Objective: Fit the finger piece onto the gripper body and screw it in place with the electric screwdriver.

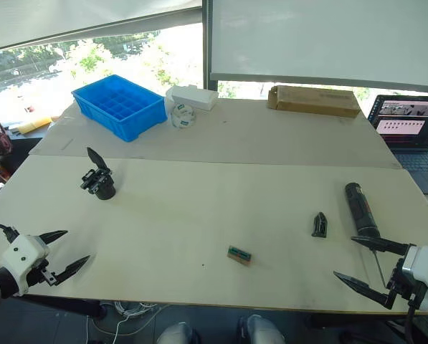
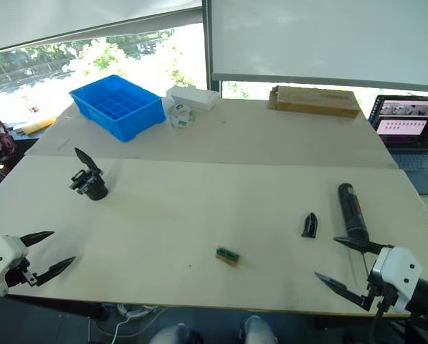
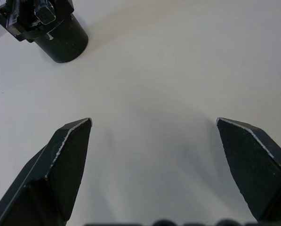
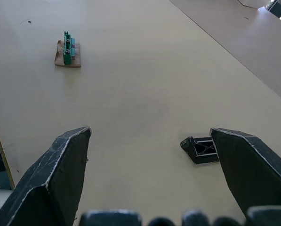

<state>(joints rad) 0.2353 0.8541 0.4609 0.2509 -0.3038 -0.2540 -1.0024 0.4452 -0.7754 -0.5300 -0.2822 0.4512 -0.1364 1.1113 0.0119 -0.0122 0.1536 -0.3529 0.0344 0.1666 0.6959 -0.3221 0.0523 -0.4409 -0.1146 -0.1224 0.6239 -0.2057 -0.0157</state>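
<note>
The gripper body (image 1: 99, 183) stands on the left part of the white table, its pointed black finger sticking up; it also appears as the gripper body (image 3: 48, 30). The finger piece (image 1: 319, 225) lies on the right part of the table, partly hidden behind a fingertip as the finger piece (image 4: 200, 149). Just right of it lies the electric screwdriver (image 1: 360, 209), thin bit toward the front edge. My left gripper (image 1: 64, 252) hovers open at the front left corner. My right gripper (image 1: 363, 264) is open at the front right, near the screwdriver's bit.
A small green-and-brown block (image 1: 239, 254) lies near the front middle. At the back are a blue compartment tray (image 1: 119, 105), a tape roll (image 1: 183, 115), a white box (image 1: 192, 96) and a cardboard box (image 1: 313, 100). A laptop (image 1: 411, 127) sits at the far right.
</note>
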